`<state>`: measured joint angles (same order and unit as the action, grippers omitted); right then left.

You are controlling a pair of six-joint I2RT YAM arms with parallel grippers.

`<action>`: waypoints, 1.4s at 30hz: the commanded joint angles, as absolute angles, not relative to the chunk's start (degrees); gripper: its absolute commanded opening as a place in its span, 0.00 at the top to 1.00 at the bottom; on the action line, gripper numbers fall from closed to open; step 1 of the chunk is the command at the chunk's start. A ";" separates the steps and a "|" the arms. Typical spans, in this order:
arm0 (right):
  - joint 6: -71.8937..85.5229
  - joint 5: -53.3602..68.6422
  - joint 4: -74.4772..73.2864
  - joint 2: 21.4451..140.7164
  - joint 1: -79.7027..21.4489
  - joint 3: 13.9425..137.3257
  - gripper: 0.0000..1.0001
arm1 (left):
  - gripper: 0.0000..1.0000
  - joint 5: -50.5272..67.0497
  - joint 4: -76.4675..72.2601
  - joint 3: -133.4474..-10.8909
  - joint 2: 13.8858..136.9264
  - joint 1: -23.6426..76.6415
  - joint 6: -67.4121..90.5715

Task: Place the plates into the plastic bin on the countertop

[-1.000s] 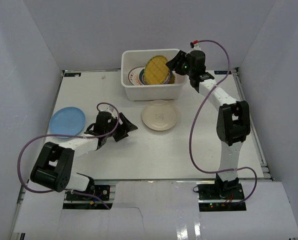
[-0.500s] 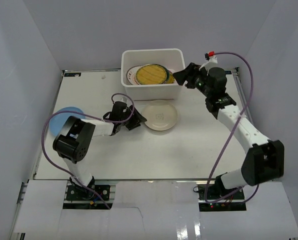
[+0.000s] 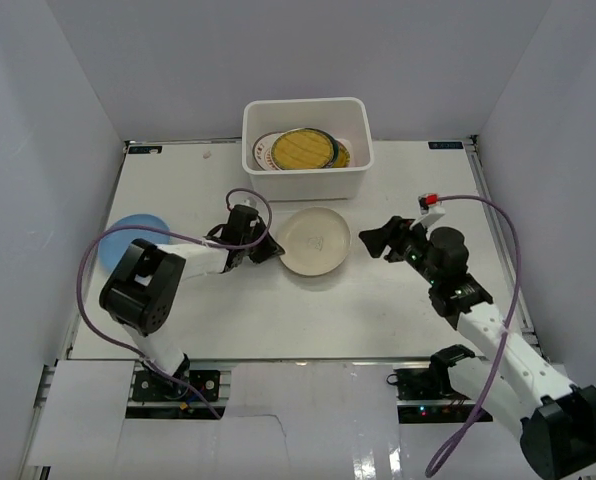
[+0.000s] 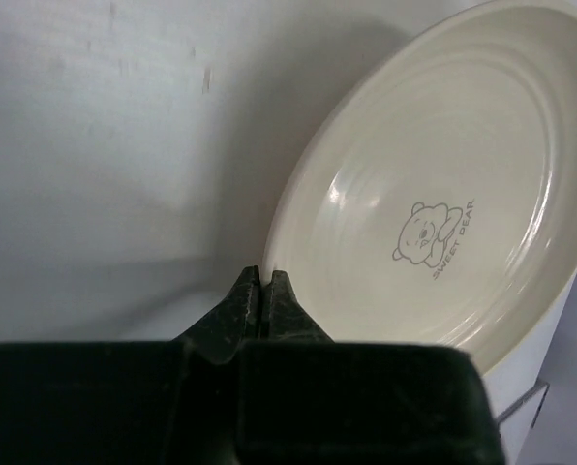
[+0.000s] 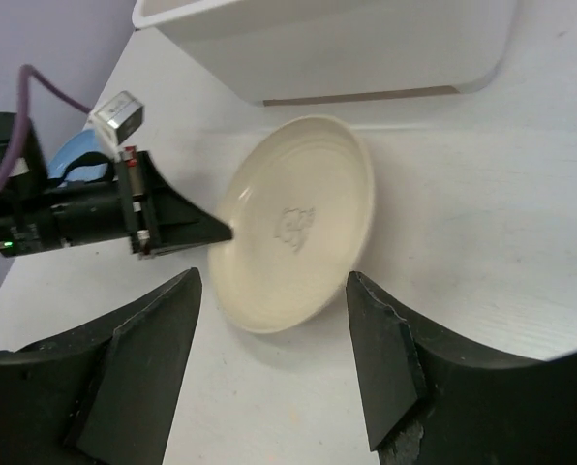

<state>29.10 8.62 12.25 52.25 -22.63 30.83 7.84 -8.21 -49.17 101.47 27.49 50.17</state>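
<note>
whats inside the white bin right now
A woven yellow plate lies on top in the plastic bin, with a pale plate peeking out at its left. Whatever lies beneath them is covered.

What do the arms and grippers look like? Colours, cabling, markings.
White links and black joint housings on the left arm and right arm. Black left gripper and right gripper, each two wedge-shaped fingers. A purple cable loops along each arm. Red-and-white connector on the right wrist.
</note>
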 commanded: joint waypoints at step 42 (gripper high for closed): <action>35.15 0.54 28.64 77.40 -52.90 33.02 0.42 | 0.12 10.02 13.44 -70.34 62.88 21.18 28.75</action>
<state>34.39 5.04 19.31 69.41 -49.10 26.04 7.51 14.37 -78.39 72.03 20.99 31.92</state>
